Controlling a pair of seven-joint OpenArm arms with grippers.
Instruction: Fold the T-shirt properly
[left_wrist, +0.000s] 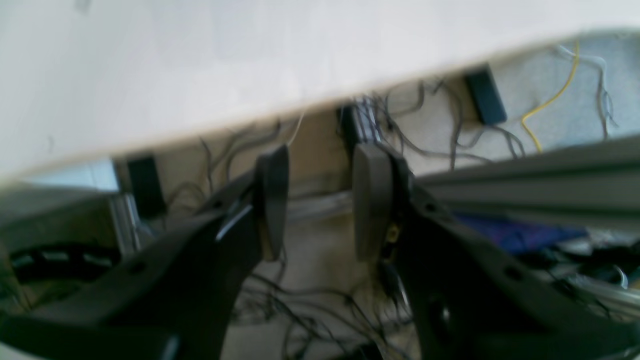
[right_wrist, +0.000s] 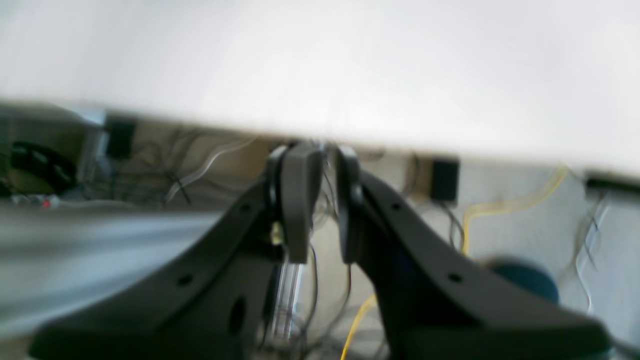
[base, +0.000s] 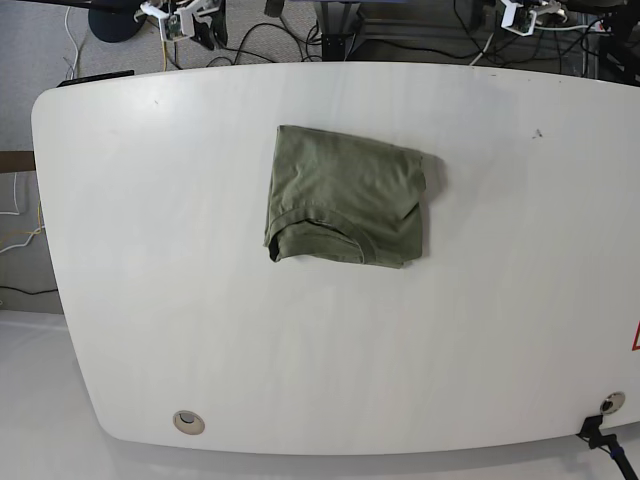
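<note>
A white table (base: 150, 300) with rounded corners fills nearly the whole base view, its far edge running along the top of the frame and its near edge curving across the bottom. The olive-green T-shirt (base: 345, 195) lies folded into a compact, roughly square bundle slightly above the middle of the frame, its ribbed neckline showing along the lower edge. Bare tabletop surrounds it on every side, widest toward the left and right ends. Dark cables (base: 270, 35) trail over the grey floor beyond the far edge. A round grommet (base: 186, 422) sits near the table's lower left edge, another (base: 611, 402) at the lower right. A red mark at the right edge of the frame is cut off and cannot be read.

In the left wrist view, the left gripper (left_wrist: 320, 200) hangs off the table's edge over a tangle of wires, jaws parted with a clear gap and nothing between them. In the right wrist view, the right gripper (right_wrist: 322, 200) likewise sits past the table's edge, its jaws narrowly apart and empty. Both wrist views are blurred.
</note>
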